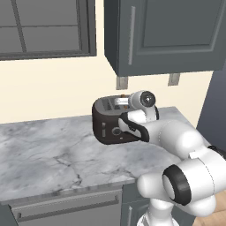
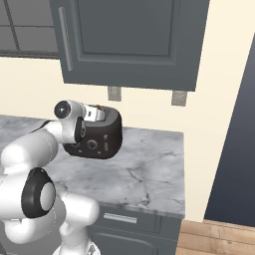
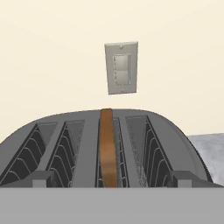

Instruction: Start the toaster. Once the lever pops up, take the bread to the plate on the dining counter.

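The dark glossy toaster (image 1: pixel 108 126) stands on the marble counter by the wall, also in the right base view (image 2: pixel 99 137). A small slider that looks like the lever (image 1: pixel 103 131) sits on its front beside a round knob. The bread (image 3: pixel 108 148), a thin brown slice, stands on edge in a middle slot (image 3: pixel 109 131). My gripper (image 1: pixel 121 102) (image 2: pixel 96 113) hovers just over the toaster's top. It is open, and in the hand view (image 3: pixel 111 180) its fingertips (image 3: pixel 39 178) stand wide apart on either side of the slice without touching it. The plate and the dining counter are out of view.
The marble counter (image 1: pixel 44 150) runs left from the toaster, with a dishwasher front (image 1: pixel 66 207) under it. A grey wall cabinet (image 1: pixel 167 35) hangs right above. A wall switch plate (image 3: pixel 121 68) is behind the toaster. A dark tall panel (image 2: pixel 234 124) bounds the right.
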You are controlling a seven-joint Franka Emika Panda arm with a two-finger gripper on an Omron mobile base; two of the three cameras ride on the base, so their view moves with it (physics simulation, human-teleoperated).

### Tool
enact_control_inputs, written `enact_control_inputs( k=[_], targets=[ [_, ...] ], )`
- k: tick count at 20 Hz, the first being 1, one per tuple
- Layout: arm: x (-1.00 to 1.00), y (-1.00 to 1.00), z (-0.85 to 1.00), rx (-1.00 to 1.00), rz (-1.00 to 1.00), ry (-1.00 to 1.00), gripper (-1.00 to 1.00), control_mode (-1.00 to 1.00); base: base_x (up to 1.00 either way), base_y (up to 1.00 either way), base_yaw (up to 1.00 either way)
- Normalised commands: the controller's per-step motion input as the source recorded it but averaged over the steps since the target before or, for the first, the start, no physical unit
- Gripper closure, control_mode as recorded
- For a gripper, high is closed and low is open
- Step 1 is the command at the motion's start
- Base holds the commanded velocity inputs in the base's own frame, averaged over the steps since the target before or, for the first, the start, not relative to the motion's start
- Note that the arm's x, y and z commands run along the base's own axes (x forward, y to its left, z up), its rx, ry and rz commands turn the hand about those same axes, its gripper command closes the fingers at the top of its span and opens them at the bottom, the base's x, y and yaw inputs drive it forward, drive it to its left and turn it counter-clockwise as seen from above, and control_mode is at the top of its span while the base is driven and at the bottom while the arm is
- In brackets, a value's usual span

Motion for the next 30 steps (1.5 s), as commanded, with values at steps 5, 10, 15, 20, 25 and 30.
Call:
enact_control_inputs(
  k=[5, 10, 15, 20, 25, 30],
  targets=[
    [0.00, 0.00, 0.00, 0.00, 0.00, 0.00, -1.00, -1.00, 0.00, 0.00, 0.00],
    [0.00, 0.00, 0.00, 0.00, 0.00, 0.00, -1.00, -1.00, 0.00, 0.00, 0.00],
    [0.00, 0.00, -0.01, 0.00, 0.00, 0.00, -1.00, -1.00, 0.00, 0.00, 0.00],
    [0.00, 0.00, 0.00, 0.00, 0.00, 0.00, -1.00, -1.00, 0.00, 0.00, 0.00],
    [0.00, 0.00, 0.00, 0.00, 0.00, 0.00, -1.00, -1.00, 0.00, 0.00, 0.00],
    [0.01, 0.00, 0.00, 0.00, 0.00, 0.00, -1.00, -1.00, 0.00, 0.00, 0.00]
  ],
)
